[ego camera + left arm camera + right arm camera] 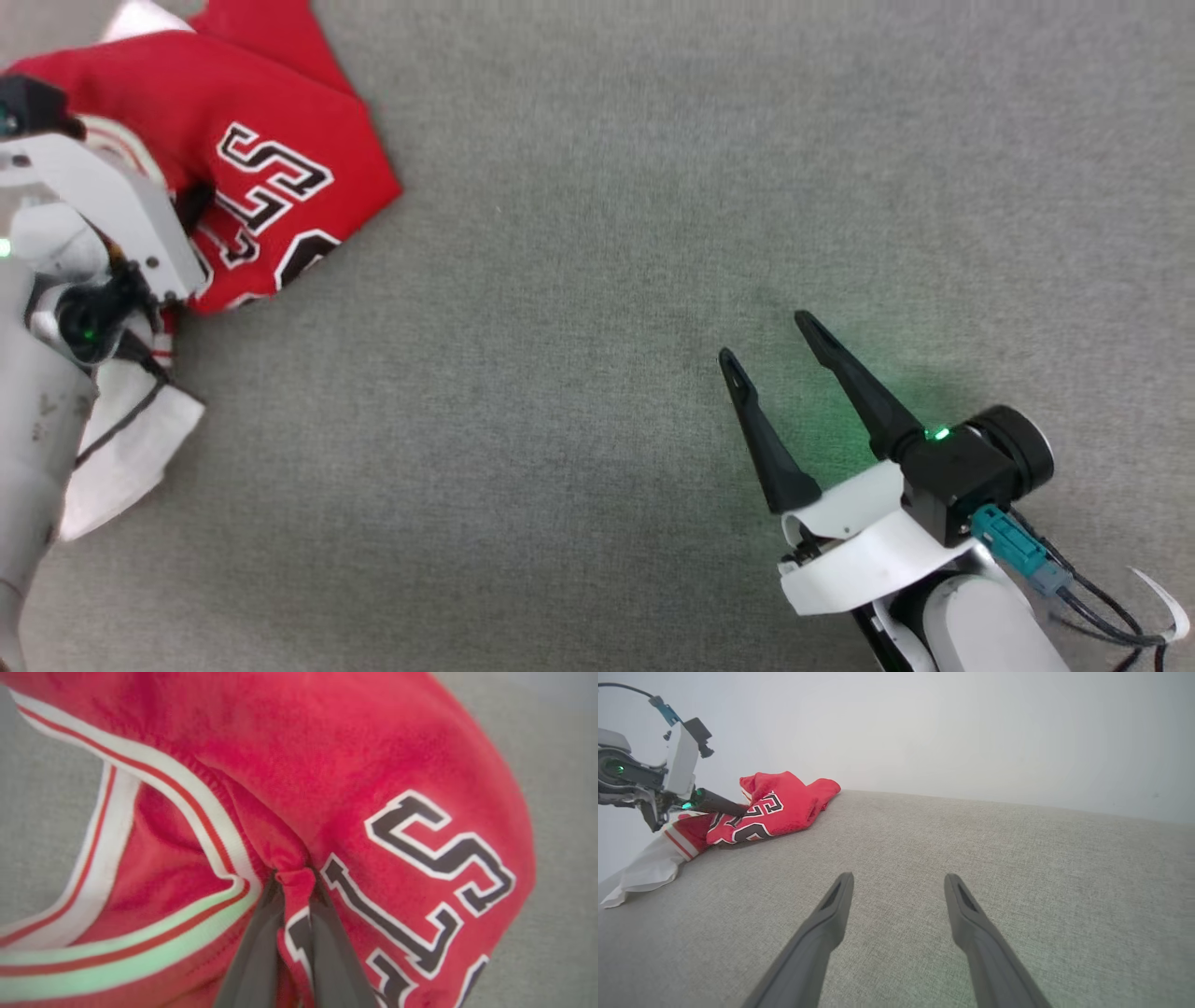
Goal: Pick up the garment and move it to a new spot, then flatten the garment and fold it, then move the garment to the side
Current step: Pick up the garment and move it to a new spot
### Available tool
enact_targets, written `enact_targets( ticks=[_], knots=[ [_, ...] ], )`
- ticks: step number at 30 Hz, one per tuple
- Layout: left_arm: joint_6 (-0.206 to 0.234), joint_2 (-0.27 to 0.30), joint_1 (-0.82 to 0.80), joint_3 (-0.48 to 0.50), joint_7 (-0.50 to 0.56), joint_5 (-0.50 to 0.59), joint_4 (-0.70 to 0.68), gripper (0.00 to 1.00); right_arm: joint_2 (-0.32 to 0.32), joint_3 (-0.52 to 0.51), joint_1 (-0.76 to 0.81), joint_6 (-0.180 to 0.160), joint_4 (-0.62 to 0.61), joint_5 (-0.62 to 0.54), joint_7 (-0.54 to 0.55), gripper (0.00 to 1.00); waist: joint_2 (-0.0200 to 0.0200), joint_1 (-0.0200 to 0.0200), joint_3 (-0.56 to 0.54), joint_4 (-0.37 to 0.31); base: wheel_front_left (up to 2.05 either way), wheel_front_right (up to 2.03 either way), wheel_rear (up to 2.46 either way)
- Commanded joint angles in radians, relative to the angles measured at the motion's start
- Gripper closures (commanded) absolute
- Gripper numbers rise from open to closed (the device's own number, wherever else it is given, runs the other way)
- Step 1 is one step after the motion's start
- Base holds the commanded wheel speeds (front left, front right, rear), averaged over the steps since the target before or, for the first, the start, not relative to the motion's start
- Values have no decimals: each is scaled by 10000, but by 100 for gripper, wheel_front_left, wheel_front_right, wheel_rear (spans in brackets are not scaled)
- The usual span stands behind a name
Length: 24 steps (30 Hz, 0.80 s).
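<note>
Left gripper (pixel 294 877) is clamped on the garment (pixel 350 742), its 2 dark fingers (pixel 259 947) nearly together w/ red cloth nipped between the tips. Grey cloth surface (pixel 653 187) is the biggest thing here, bare from centre out to 3 o'clock in head view, so prob. that is the room for the new spot. Garment lies crumpled at approx 10 o'clock there, partly under the L arm, folded over itself, not flat at all. Step in hand looks like the 1st one, pick-up, w/ the lift not yet made, as most of the cloth rests on the surface. Right gripper (pixel 765 336) sits at 4 o'clock, well apart from the garment, fingers spread wide and holding nothing. I'd guess it is parked there to keep the L arm's path free. White sleeve (pixel 121 457) trails toward 8 o'clock, so it may drag on the lift. Black lettering (pixel 271 177) reads sideways at 10 o'clock. Striped trim (pixel 187 793) runs just beside the grip, at its 9 o'clock. Smallest is the pinched pleat (pixel 294 884): a thin mid-panel hold, likely chosen b/c a raised fold is easy to catch, though the cloth will prob. hang uneven.
</note>
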Motion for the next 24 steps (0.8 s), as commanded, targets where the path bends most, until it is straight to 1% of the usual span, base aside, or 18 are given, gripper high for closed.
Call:
enact_targets(
  ticks=[1, 7, 12, 15, 19, 22, 24],
  knots=[
    [0, 59, -140, -30, -267, 36, -95, 100, 16, -66, 115, 37, 37, 53, -72, 0, 0, 0, -436, 45, 0, 0, 0],
    [1, 96, -332, -526, -1076, -204, -743, 100, 33, -416, 456, 37, 228, 276, -278, 0, 0, 0, -1246, 61, 0, 0, 0],
    [0, 234, -544, -954, -1263, -878, -2182, 100, 35, -712, 752, 37, 283, 546, -450, 0, 0, 0, -1689, -98, 0, 0, 0],
    [0, 250, -693, -1336, -1125, -1302, -3159, 100, 37, -935, 914, 37, 267, 732, -561, 0, 0, 0, -1863, -271, 0, 0, 0],
    [0, 412, -1007, -2263, -887, -1231, -4431, 100, 38, -1252, 1139, 37, 268, 1004, -736, 0, 0, 0, -1988, -563, 0, 0, 0],
    [1, 405, -1338, -2959, -742, -1175, -5247, 100, 38, -1395, 1236, 37, 294, 1167, -862, 0, 0, 0, -1992, -834, 0, 0, 0],
    [1, 429, -1586, -3582, -617, -908, -5723, 100, 38, -1441, 1279, 37, 300, 1220, -925, 0, 0, 0, -1940, -1029, 0, 0, 0]
  ],
)
